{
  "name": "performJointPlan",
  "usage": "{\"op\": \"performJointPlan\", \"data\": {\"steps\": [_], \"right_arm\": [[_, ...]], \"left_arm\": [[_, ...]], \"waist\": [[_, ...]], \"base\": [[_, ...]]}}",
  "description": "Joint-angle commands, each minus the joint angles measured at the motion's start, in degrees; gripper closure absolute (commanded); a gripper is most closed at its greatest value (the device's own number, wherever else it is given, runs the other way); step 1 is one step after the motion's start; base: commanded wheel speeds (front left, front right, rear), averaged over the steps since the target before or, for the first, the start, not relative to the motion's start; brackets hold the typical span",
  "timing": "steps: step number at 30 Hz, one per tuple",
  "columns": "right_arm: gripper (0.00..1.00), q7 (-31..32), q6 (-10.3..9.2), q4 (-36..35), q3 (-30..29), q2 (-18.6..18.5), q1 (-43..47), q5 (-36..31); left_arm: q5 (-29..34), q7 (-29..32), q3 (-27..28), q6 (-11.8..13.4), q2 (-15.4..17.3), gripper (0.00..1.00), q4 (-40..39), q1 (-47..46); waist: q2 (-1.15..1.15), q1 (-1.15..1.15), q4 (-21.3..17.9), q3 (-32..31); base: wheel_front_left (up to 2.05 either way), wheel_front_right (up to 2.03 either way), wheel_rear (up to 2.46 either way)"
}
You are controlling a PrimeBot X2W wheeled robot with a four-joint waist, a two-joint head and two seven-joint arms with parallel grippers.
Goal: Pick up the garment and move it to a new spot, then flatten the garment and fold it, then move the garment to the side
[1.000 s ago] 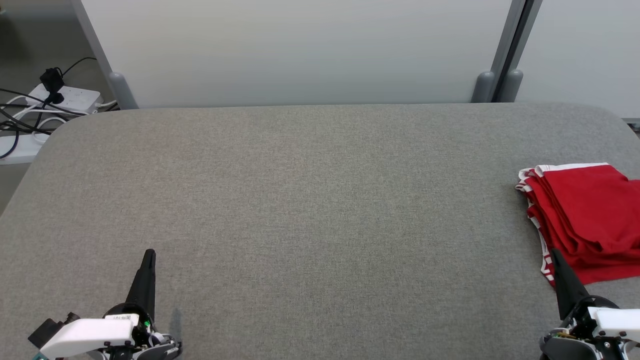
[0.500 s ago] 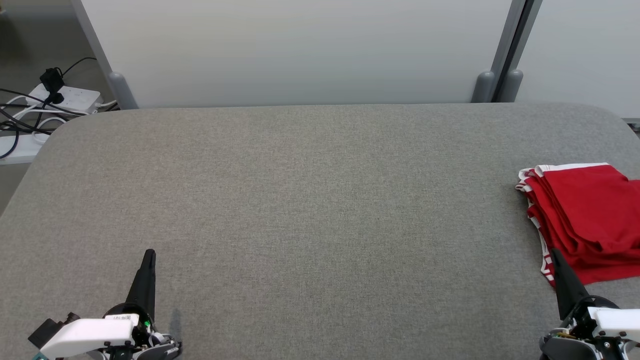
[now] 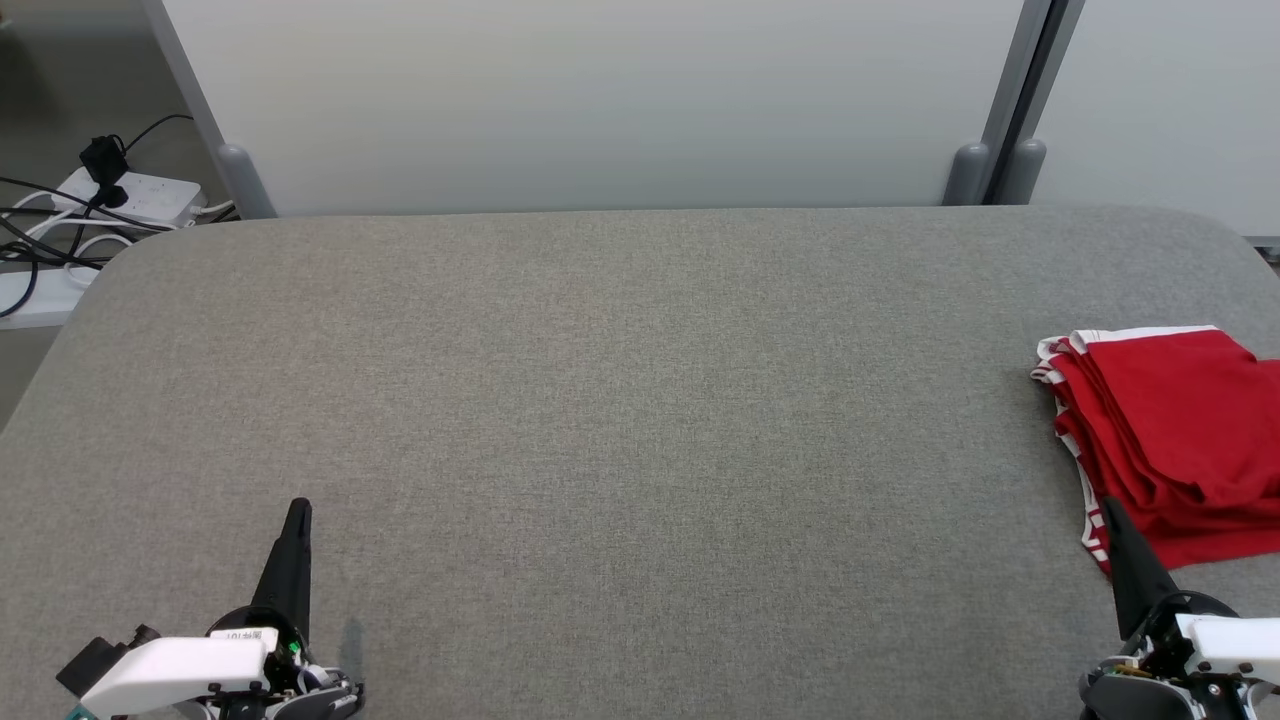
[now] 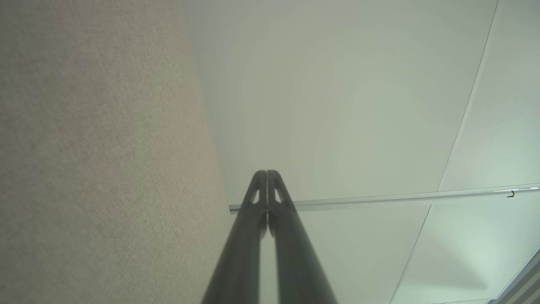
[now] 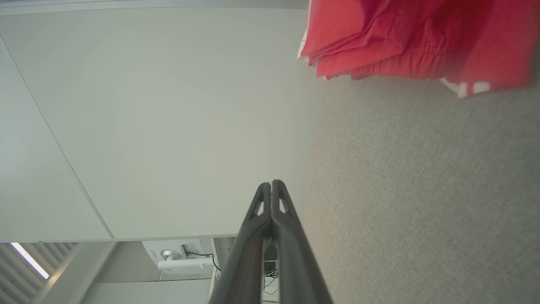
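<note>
The garment (image 3: 1170, 440) is red with white striped trim and lies folded in a stack at the right edge of the grey table (image 3: 620, 400). In the right wrist view the garment (image 5: 413, 38) fills the upper right corner. My right gripper (image 3: 1108, 508) is shut and empty, its tip just in front of the garment's near corner. The right wrist view shows its fingers (image 5: 272, 185) pressed together against the pale wall. At the lower left, far from the garment, my left gripper (image 3: 298, 510) rests shut with nothing in it. Its fingers (image 4: 266, 175) meet at the tips.
A pale partition wall (image 3: 600, 100) stands behind the table's far edge. On the floor at the far left lie a white power strip (image 3: 130, 195) and black cables (image 3: 40, 240). Grey posts (image 3: 985, 170) rise at the back right.
</note>
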Motion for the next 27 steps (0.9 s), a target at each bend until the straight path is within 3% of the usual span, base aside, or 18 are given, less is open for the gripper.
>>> {"op": "performJointPlan", "data": {"steps": [1, 27], "right_arm": [[1.00, 0.58, 0.01, -1.52, 0.84, -0.65, -2.57, -0.38], [1.00, 0.64, 0.01, -1.52, 0.77, -0.60, -2.58, -0.43]], "left_arm": [[-0.16, 0.40, 1.93, -0.44, 0.51, 1.00, -1.29, -3.31], [-0.15, 0.41, 1.95, -0.44, 0.50, 1.00, -1.30, -3.31]], "waist": [[0.00, 0.00, 0.00, 0.00], [0.00, 0.00, 0.00, 0.00]], "base": [[0.00, 0.00, 0.00], [0.00, 0.00, 0.00]]}}
